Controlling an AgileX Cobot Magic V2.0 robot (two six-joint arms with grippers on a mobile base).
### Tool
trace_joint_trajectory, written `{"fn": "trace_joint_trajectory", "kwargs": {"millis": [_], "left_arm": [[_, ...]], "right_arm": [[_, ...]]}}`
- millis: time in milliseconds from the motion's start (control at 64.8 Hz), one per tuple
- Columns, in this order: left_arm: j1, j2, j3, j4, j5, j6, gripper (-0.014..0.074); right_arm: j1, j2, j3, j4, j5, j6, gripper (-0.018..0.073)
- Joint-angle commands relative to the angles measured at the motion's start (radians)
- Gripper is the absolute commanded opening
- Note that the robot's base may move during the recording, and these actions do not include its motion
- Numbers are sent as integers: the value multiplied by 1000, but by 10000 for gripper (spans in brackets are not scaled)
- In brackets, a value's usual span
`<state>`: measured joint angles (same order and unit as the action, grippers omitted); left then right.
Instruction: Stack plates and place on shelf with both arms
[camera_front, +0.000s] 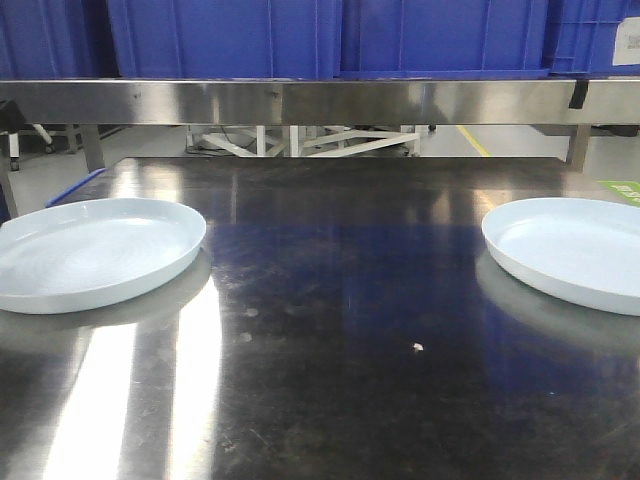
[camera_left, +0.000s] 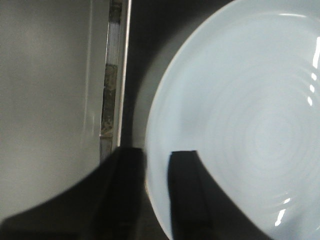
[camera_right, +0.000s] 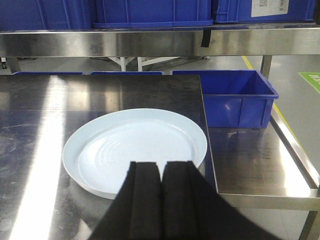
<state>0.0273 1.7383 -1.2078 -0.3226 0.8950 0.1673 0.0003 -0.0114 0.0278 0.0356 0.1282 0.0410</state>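
Two plates, both flat on the steel table (camera_front: 340, 330) and not stacked yet. The left plate (camera_front: 95, 250) is parked by the table's left edge and the right plate (camera_front: 570, 252) by its right edge, well apart with bare steel between. They're round, so there's no long axis to worry about and any bit of rim will do. Glossy pale bluish-white glaze, low raised rim, faint rings in the flat centre, so probably slippery to pinch.

The left gripper (camera_left: 157, 156) is seen spread. The left plate's rim sits in the gap, with one dark finger outside and one over the inside, though contact can't be made out. The right gripper (camera_right: 160, 165) is pressed together on nothing, its plate straight ahead just past the tips. The left arm is judged closer to a grab.

The shelf (camera_front: 300, 100) above is loaded with blue bins (camera_front: 230, 35).
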Motion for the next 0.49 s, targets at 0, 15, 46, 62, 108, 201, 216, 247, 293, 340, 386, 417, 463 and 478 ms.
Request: {"fn": "trace_joint_trajectory", "kwargs": {"millis": [0,15,46,62,108,201,216,247,293,340,386,417,463,478], "left_arm": [[-3,-41,-33,-14,-9,-10,354],[-3,-41,-33,-14,-9,-10,359],[-3,-41,-33,-14,-9,-10,364],[-3,-41,-33,-14,-9,-10,364],[-3,-41,-33,-12,-11,-10,363],[-3,-37,-33,7,-19,-10,363],[-3,-34,-33,11,-19,-10,363],[-3,-32,-33,18,-24,-10,363],[-3,-23,-33,23,-33,-10,363],[-3,-12,-33,23,-44,-10,363],[-3,-5,-33,19,-54,-10,363],[-3,0,-33,17,-58,-10,363],[-3,8,-33,12,-58,-10,363],[-3,11,-33,12,-58,-10,363]], "right_arm": [[-5,-18,2,0,-88,-6,55],[-5,-18,2,0,-88,-6,55],[-5,-18,2,0,-88,-6,55],[-5,-18,2,0,-88,-6,55],[-5,-18,2,0,-88,-6,55],[-5,-18,2,0,-88,-6,55],[-5,-18,2,0,-88,-6,55],[-5,-18,2,0,-88,-6,55],[-5,-18,2,0,-88,-6,55],[-5,-18,2,0,-88,-6,55],[-5,-18,2,0,-88,-6,55],[-5,-18,2,0,-88,-6,55],[-5,-18,2,0,-88,-6,55],[-5,-18,2,0,-88,-6,55]]}}
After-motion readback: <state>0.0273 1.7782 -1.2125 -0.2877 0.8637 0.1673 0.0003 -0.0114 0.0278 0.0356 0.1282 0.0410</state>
